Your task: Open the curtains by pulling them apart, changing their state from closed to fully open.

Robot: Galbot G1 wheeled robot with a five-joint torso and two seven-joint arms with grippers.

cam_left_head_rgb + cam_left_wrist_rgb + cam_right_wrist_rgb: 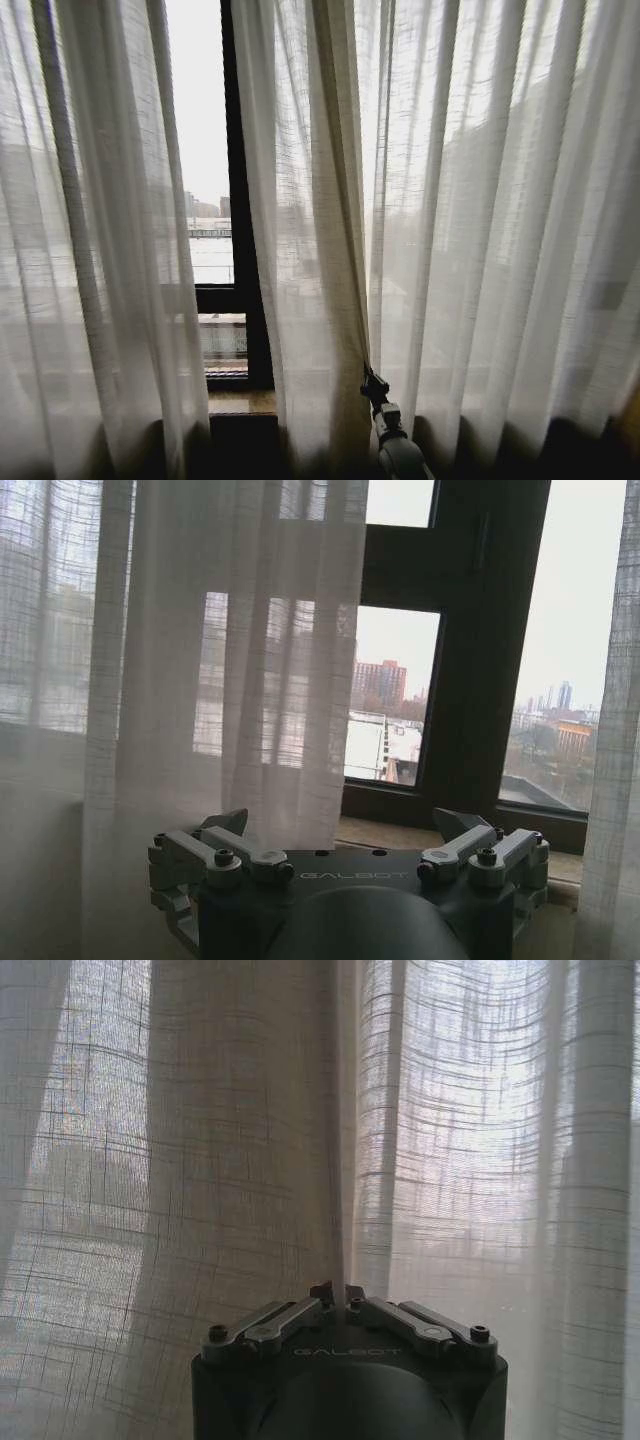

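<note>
Two sheer white curtains hang before the window in the head view: the left panel (90,250) and the wider right panel (460,220), with a narrow gap between them. Low down, my right gripper (368,380) is shut on a bunched fold of the right panel, a little inside its inner edge. The right wrist view shows that gripper (338,1293) pinching the vertical fold of woven fabric (220,1140). In the left wrist view my left gripper (345,830) is open with nothing between its fingers. A curtain panel (200,660) hangs just beyond it.
A black window frame bar (238,250) stands in the gap, also seen as the dark frame (470,660). A wooden sill (240,402) runs below it. Another curtain edge (615,780) hangs at the far side of the left wrist view.
</note>
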